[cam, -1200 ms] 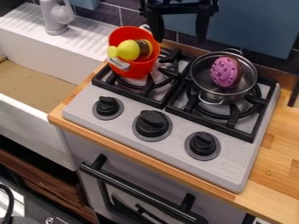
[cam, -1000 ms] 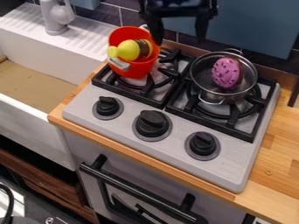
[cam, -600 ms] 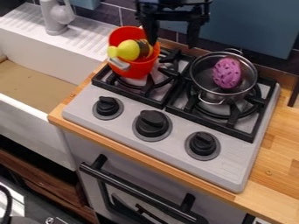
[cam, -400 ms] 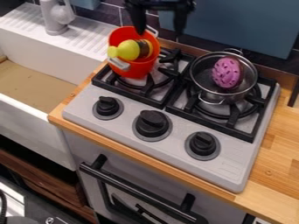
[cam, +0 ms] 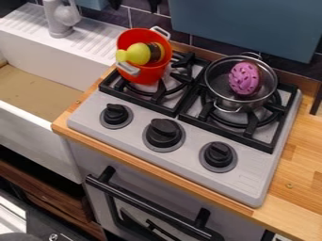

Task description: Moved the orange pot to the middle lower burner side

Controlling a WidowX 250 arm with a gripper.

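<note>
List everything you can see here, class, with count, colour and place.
Pot: one, orange, left burner.
Toy food: count unclear, yellow and brown, inside it.
Metal pot: one, silver, right burner.
Patterned toy: one, pink, inside that.
Stove: one, grey, in wooden counter.
Knobs: three, black, stove front.
Sink: one, white, left.
Faucet: one, grey, upper left.
Panel: blue, behind stove.
Hand: one, black, top edge.
</note>
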